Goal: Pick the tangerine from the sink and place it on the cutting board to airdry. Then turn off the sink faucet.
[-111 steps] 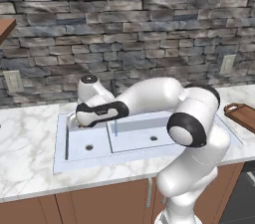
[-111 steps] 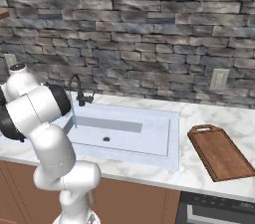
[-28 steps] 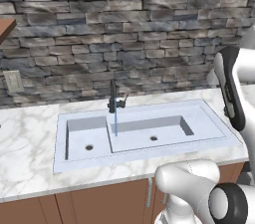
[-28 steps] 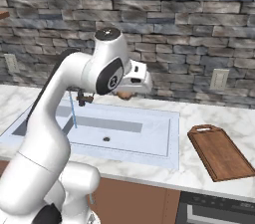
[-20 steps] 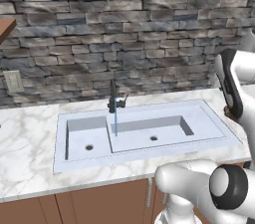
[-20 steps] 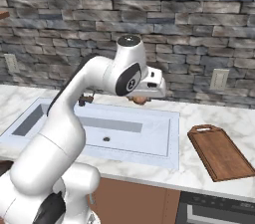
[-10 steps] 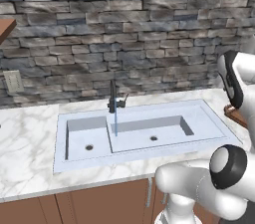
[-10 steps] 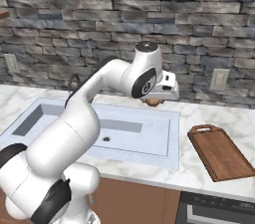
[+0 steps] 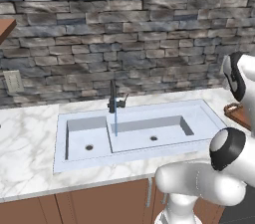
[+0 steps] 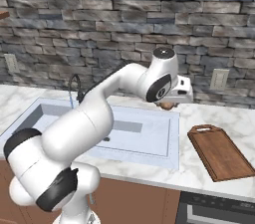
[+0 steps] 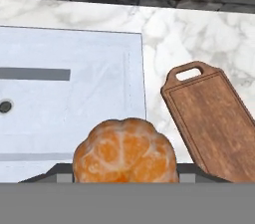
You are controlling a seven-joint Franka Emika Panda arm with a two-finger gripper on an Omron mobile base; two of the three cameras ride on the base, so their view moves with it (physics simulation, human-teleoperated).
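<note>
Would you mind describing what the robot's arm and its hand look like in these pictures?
The arm is glossy white, built of thick rounded links with dark grey to black rings and caps at the joints. A round dark disc marks the wrist joint. The gripper has a boxy white hand body. No cables or lettering can be made out.

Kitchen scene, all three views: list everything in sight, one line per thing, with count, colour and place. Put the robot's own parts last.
tangerine: one, orange, held in the gripper, in the air over the sink's right end.
sink: one, pale blue-grey, double basin set in the counter.
sink faucet: one, black, behind the basins, thin blue stream running.
cutting board: one, reddish-brown, on the counter right of the sink, nothing on it.
counter: one, white marble, around the sink.
wall: one, grey stone, behind the counter.
outlets: two, pale, on the wall.
cabinets: brown wood, under the counter.
gripper: one, white arm, shut on the tangerine.
</note>
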